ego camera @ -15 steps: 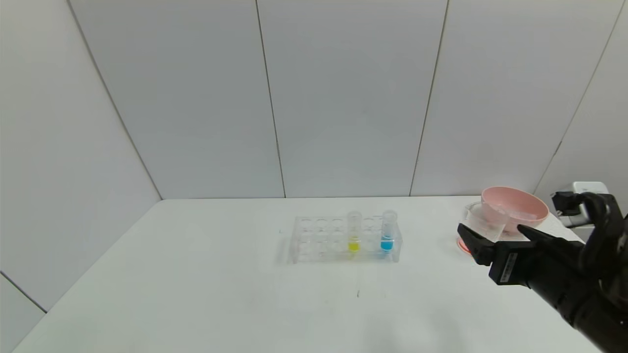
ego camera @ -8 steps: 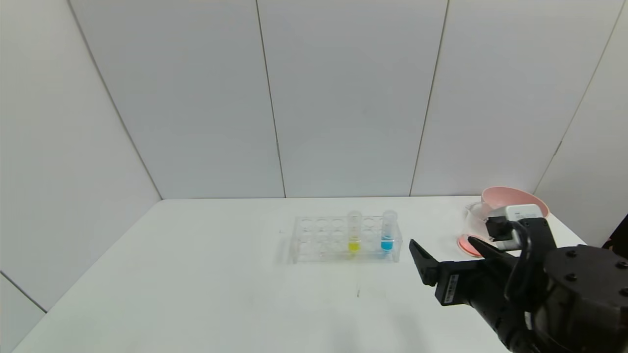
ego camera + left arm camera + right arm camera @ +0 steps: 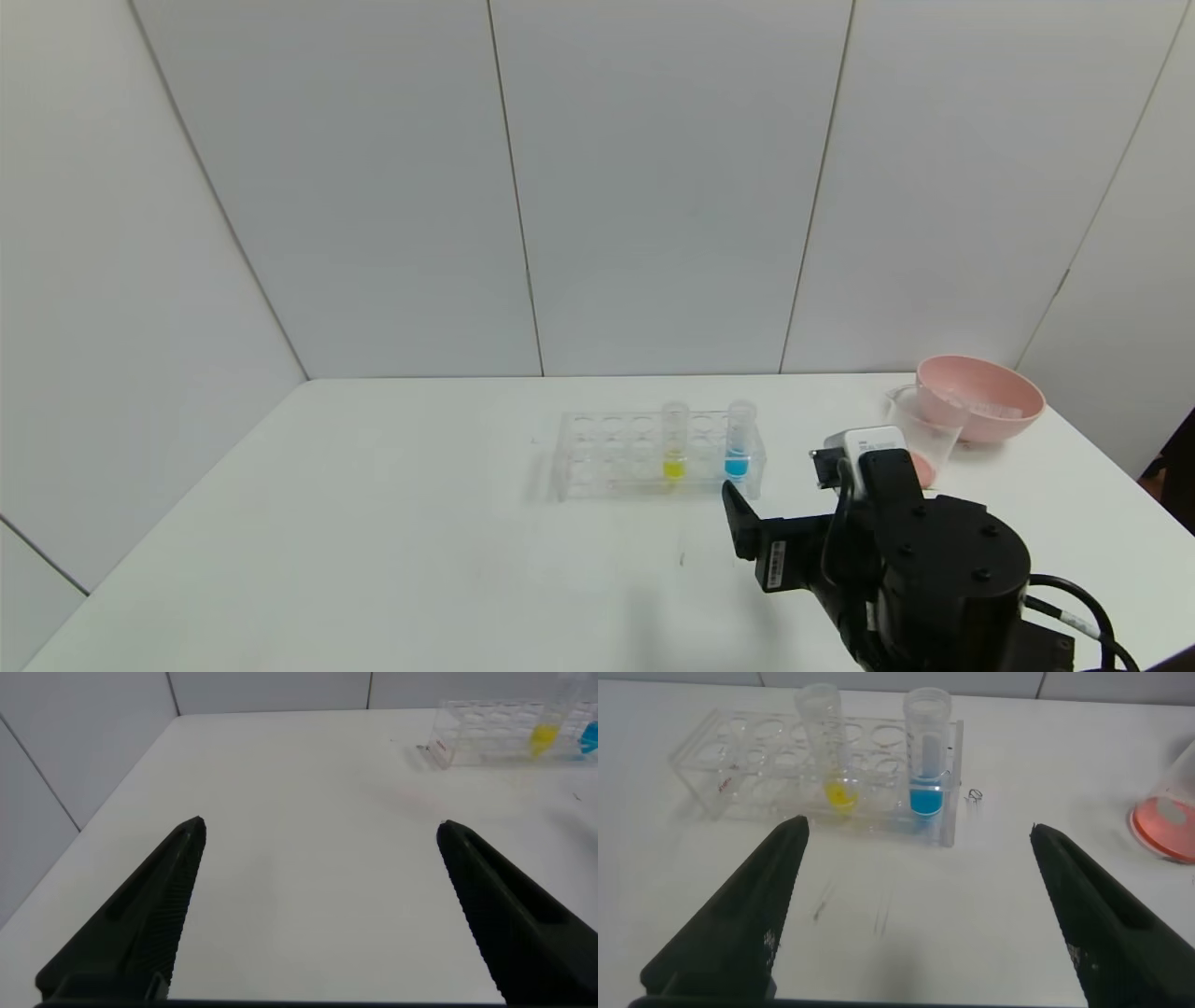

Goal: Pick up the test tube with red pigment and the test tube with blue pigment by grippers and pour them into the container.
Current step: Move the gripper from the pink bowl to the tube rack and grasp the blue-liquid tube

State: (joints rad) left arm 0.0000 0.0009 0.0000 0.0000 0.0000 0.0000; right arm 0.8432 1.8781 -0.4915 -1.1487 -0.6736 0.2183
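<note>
The test tube with blue pigment (image 3: 738, 444) stands upright at the right end of the clear rack (image 3: 607, 457); it also shows in the right wrist view (image 3: 926, 756). The container (image 3: 922, 427) stands at the right, with red liquid in its bottom (image 3: 1169, 821). No tube with red pigment is in view. My right gripper (image 3: 780, 495) (image 3: 919, 826) is open and empty, on the near side of the rack's right end, facing the blue tube. My left gripper (image 3: 320, 824) is open and empty over bare table, far left of the rack, and out of the head view.
A tube with yellow liquid (image 3: 674, 444) stands in the rack two holes left of the blue one. A pink bowl (image 3: 980, 392) with something clear in it sits behind the container. The white table (image 3: 373, 523) ends at grey walls.
My right arm has swung left from beside the container to in front of the rack's right end, jaws open and empty throughout. The tubes, rack and container have not moved.
</note>
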